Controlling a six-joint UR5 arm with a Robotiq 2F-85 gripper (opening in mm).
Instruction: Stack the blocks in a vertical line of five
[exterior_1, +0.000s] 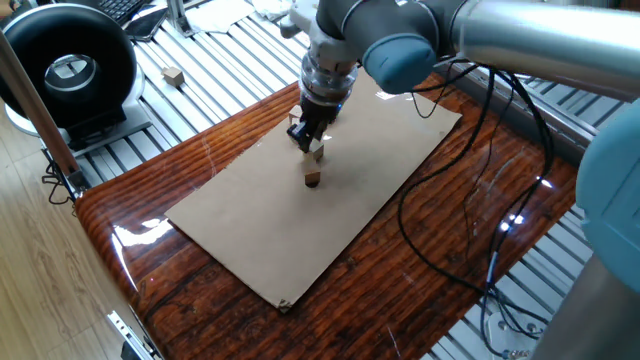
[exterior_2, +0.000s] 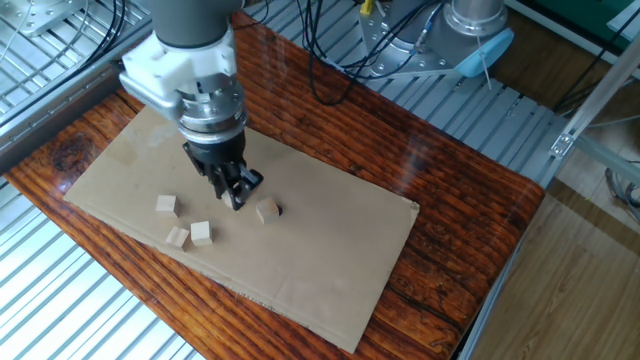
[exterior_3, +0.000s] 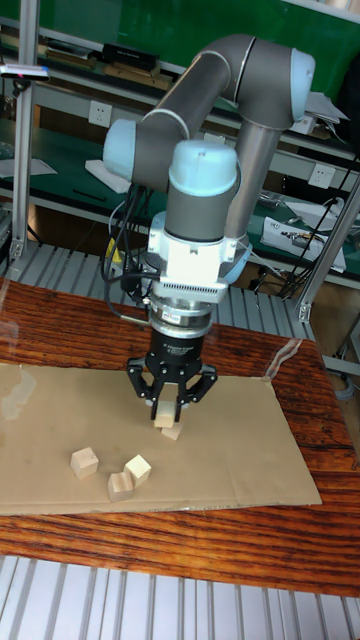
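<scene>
Grips what looks like one cube, the held block (exterior_3: 162, 411), in the pincer (exterior_3: 165, 404), drawn narrow on it. Hard to confirm from the other fixed view, with the cube hidden behind the fingers there. Hangs just above, and seemingly a shade left of, the lone block (exterior_3: 171, 432) lying on the cardboard sheet (exterior_3: 250, 455) on the table (exterior_3: 285, 345). Leaves three loose blocks (exterior_3: 121, 485) bunched to the near left, well apart from the pincer.

Judging by that, no tower yet, only the first placing in hand. Line up over the lone block and check from two sides rather than trusting a single view. Square the faces to set edges parallel. Descend straight and slowly down to contact, then open only a little and lift vertically, to avoid dragging the top cube off. Beware a tilted grip, likely to tip the cube on release.
</scene>
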